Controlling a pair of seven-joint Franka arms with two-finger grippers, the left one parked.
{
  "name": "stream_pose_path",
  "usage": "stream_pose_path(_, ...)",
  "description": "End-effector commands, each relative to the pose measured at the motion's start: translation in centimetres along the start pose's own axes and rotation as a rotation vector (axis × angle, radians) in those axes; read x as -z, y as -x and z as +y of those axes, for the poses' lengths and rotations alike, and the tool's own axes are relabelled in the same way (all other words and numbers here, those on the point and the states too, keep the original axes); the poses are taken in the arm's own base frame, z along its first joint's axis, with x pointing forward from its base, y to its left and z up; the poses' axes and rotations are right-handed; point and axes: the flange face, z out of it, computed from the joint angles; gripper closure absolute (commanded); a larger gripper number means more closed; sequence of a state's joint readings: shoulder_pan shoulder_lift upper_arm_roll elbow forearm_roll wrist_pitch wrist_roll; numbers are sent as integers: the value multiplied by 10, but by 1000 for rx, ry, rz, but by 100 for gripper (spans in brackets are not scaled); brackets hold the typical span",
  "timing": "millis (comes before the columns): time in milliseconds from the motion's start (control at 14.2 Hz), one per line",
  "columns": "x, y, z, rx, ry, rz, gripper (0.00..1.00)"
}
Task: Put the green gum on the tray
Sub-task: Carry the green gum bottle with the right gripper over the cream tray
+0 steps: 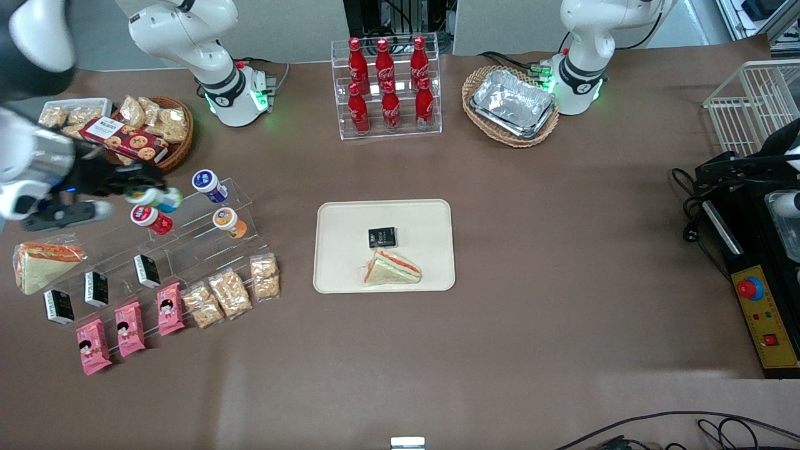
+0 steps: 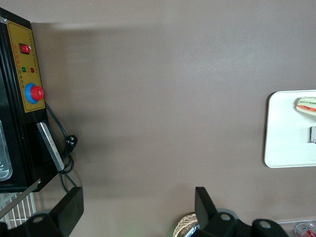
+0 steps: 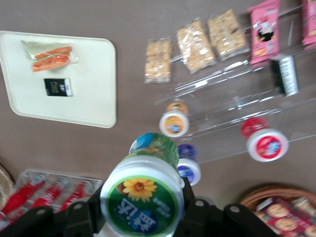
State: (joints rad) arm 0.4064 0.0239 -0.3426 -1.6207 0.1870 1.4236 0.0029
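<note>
Mostly I'm looking at one big brown tabletop that fills the frame. It's matte, softly lit from above, with a paler patch near the bottom edge. Along the top edge there are pale grey wall panels, split by a dark gap at top centre. Black cables trail along the bottom edge.

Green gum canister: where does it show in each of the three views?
Front view: green gum in the gripper, above the clear stepped rack, toward the working arm's end.
Right wrist view: green gum close up, lid facing the camera, gripper clamped around it.
Left wrist view: not in it.
Shared landmark: the tray.
</note>
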Motion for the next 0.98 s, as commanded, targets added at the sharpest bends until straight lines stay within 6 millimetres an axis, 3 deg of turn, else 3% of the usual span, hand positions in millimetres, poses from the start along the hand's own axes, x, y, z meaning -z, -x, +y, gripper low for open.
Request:
stream_pose_path(0,-45,-10,-102,-127,26,29,82)
stream_pose_path(211,-124,-14,-162,-192,41,86,82)
stream_pose_path(422,-205,-7,-201,-225,49,154,82)
stream_pose_path(703,-283,-9,-223,-242,84,183,82)
stream_pose_path(914,-332,-19,-213,-251,116,189,82)
